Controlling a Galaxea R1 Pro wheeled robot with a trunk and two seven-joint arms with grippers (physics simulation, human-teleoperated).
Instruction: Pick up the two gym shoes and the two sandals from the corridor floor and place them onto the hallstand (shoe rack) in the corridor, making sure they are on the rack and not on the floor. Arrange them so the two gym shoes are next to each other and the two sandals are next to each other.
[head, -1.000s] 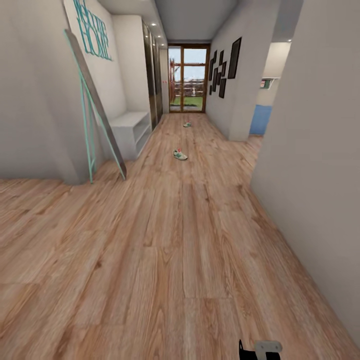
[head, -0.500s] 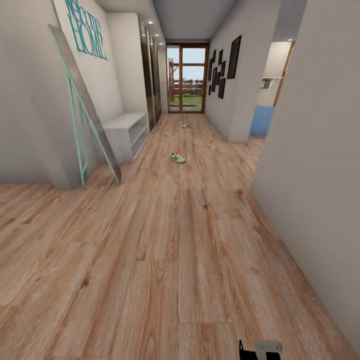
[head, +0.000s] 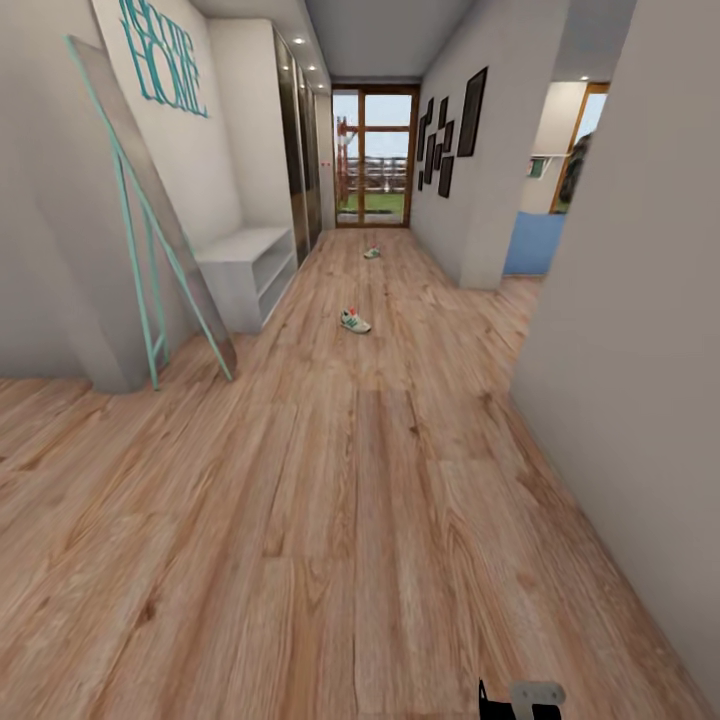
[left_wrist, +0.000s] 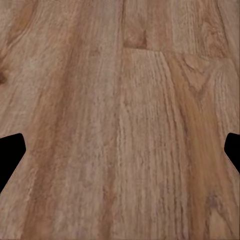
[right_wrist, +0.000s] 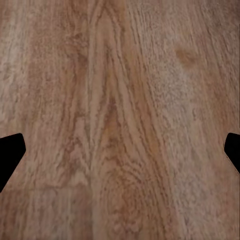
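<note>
The head view is looking down a long corridor toward a glass door (head: 374, 157) at its far end, and that door is serving as the landmark here. The corridor floor (head: 330, 520) of warm wood planks is stretching from the robot all the way to the door. One gym shoe (head: 355, 321), white with green stripes and a red heel, is lying on the planks well short of the door, roughly in the middle of the corridor's width. A second gym shoe (head: 372, 253) is lying farther along, near the door and still on the floor; it is too small to tell which way it is pointing.

On the wall to the left of the door, a low white open shelf unit (head: 247, 268) is standing against the wall, with a tall mint-framed mirror (head: 150, 215) leaning nearer the robot and mint letters (head: 164, 58) hanging above. Dark picture frames (head: 447, 133) are hanging on the wall to the right of the door.

The left wrist view is showing the left pincer (left_wrist: 120, 152) with its dark fingertips (left_wrist: 10, 155) spread wide apart over bare planks, gripping nothing. The right pincer (right_wrist: 120, 152) is likewise standing apart, its fingertips (right_wrist: 10, 152) wide over the floor and empty.
</note>
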